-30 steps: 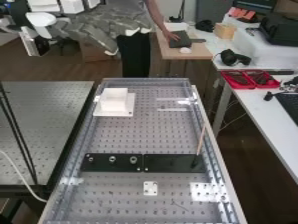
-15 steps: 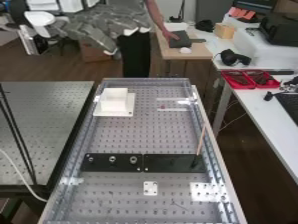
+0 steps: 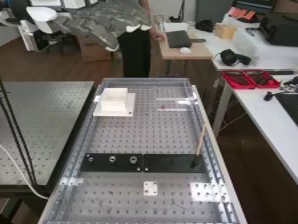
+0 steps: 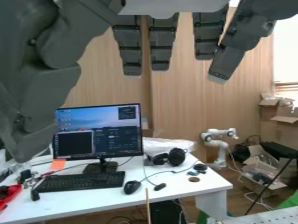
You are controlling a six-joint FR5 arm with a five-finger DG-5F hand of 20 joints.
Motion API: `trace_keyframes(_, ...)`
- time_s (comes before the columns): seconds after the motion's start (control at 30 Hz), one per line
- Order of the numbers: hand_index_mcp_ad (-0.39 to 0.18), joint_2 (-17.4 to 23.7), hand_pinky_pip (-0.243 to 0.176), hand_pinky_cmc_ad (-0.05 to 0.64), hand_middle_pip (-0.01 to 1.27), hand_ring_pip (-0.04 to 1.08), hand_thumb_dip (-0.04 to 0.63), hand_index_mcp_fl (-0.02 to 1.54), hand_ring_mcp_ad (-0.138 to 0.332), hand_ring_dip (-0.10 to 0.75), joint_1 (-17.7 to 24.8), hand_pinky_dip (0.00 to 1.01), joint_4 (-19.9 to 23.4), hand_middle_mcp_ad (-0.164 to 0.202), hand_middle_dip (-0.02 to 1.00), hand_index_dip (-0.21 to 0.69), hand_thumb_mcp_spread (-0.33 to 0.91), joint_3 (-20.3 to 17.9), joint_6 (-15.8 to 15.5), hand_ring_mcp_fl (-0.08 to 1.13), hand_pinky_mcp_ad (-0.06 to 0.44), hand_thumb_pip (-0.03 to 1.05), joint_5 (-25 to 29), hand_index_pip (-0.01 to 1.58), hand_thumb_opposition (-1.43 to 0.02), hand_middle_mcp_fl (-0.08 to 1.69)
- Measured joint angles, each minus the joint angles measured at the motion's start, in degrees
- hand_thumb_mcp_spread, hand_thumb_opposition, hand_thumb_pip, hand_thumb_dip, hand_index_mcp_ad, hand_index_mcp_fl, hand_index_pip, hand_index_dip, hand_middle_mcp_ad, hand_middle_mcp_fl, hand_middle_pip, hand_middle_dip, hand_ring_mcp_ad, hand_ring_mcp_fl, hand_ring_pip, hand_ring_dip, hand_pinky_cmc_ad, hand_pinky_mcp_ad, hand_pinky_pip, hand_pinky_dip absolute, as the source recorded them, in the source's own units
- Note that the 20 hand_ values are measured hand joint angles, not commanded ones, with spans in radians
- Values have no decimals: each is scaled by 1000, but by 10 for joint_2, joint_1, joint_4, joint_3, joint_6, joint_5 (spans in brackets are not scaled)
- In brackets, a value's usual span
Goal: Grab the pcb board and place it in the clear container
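Note:
At the upper left of the high view, the hand (image 3: 100, 25) is held above and beyond the bench's far end, well apart from everything on it. In the wrist view the hand (image 4: 161, 42) has straight, spread fingers and the large thumb to one side, with nothing between them. A see-through piece with bright edges (image 3: 174, 109), perhaps the clear container, lies at the bench's far right; a tiny red spot shows at it. A small white square plate with holes (image 3: 150, 188) lies near the middle front. I cannot tell which thing is the pcb board.
A white block on a white base (image 3: 114, 102) stands at the bench's far left. A black strip (image 3: 110, 162) with round fittings crosses the bench, and a thin upright stick (image 3: 201, 140) rises at its right end. Clear rails (image 3: 73, 160) edge the bench. A monitor (image 4: 100, 132) stands on another desk.
The hand has shifted slightly upward in the high view, its fingers staying extended. A faint red spot has appeared at the see-through piece. The things on the bench have kept their places.

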Motion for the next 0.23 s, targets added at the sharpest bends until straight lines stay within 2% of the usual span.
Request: trace_keyframes(0.23, -33, -1, -124, 361, 126, 89, 82, 152, 250, 38, 1, 719, -17, 56, 188, 368, 290, 5, -6, 0, 178, 360, -7, 82, -709, 75)
